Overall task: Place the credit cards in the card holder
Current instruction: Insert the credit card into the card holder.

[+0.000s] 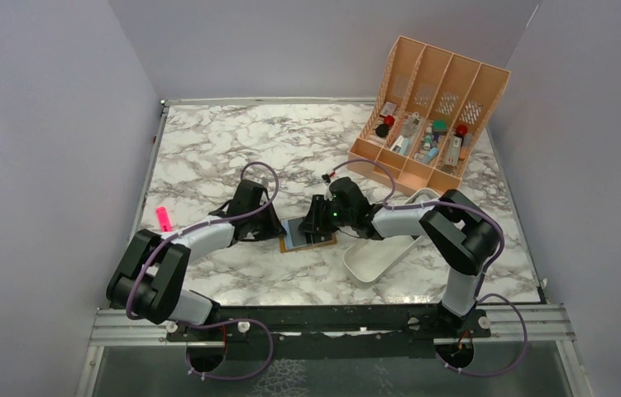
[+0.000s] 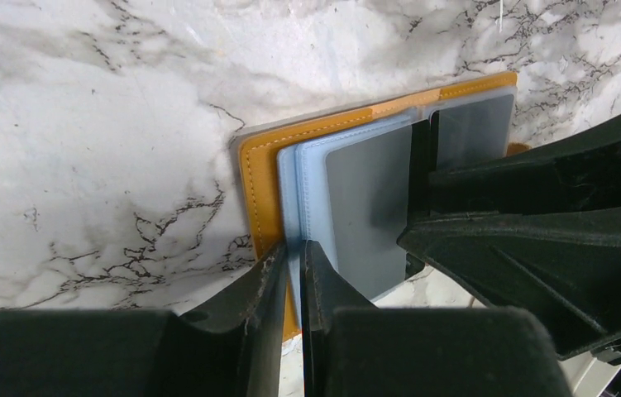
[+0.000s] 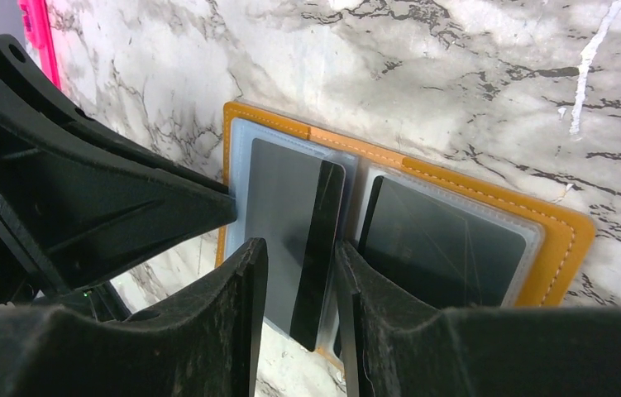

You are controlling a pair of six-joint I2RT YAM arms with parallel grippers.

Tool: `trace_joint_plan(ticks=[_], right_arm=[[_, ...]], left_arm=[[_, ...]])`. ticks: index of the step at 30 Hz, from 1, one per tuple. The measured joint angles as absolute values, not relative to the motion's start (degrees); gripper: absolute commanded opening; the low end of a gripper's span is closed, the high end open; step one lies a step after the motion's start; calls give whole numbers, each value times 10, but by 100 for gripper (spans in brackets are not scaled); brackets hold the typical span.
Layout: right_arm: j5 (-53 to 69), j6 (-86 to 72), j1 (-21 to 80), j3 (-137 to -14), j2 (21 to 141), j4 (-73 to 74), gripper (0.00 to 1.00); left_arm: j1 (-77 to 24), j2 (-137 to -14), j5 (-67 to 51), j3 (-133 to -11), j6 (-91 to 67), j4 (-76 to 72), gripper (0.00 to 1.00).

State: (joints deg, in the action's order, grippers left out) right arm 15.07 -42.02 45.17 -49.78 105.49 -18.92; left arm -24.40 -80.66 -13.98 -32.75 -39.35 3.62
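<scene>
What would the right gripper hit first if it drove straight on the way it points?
Most likely the card between its fingers, half in one sleeve of the open card holder; the marble table lies just behind. Depth is unclear.

Bright, even overhead light, soft shadows; the left gripper [image 2: 293,248] blurs close to the lens.

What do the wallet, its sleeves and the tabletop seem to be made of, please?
The wallet looks like leather or imitation: matte mustard, pale stitched edge. The sleeves: clear glossy plastic, cards visible through them. The tabletop: marble-look, grey veins on white; stone or print, unclear.
</scene>
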Motion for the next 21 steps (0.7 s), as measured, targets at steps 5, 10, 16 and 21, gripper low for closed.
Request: trace_joint_plan(ticks=[5, 10, 16, 21], right_arm=[[151, -440, 451, -490, 1055, -204, 39], [158, -464, 452, -484, 1057, -217, 39], [155, -466, 453, -484, 1050, -201, 43], [146, -466, 457, -479, 1025, -173, 39]], left_arm=[[-244, -816, -139, -342, -393, 50, 16], [-244, -820, -128, -359, -387, 73, 19], [-244, -811, -124, -376, -385, 95, 32], [-244, -796, -144, -376, -394, 83, 34]])
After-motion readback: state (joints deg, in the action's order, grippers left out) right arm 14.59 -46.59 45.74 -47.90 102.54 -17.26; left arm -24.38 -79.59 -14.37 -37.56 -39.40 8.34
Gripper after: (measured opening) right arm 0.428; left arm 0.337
